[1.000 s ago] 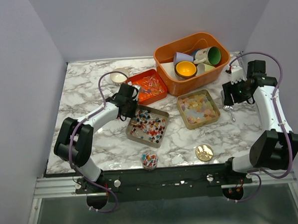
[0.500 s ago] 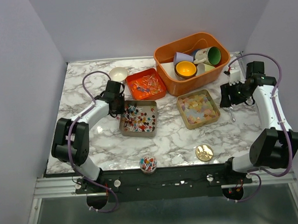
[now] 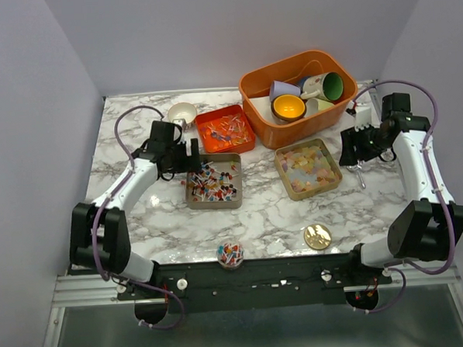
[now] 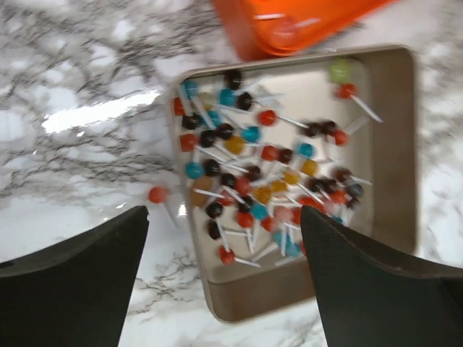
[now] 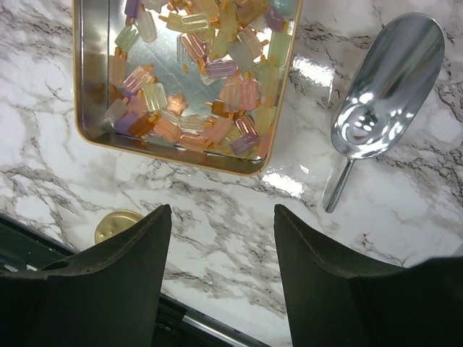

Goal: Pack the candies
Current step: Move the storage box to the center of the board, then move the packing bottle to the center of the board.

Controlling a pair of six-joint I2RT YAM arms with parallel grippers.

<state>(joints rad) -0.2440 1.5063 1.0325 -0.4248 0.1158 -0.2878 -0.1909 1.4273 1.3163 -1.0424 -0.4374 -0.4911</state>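
Left gripper (image 4: 224, 217), jaws wide and empty, hangs over the square grey metal tray (image 4: 396, 144) of bright lollipop candies (image 4: 253, 173). The right gripper (image 5: 222, 211), part-spread and empty, hovers between shiny steel scoop (image 5: 387, 87) and gold-rimmed tin (image 5: 96, 43) of pastel gummies (image 5: 210, 79), seemingly poised for scooping.

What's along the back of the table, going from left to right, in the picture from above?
white bowl → red tray → orange bin
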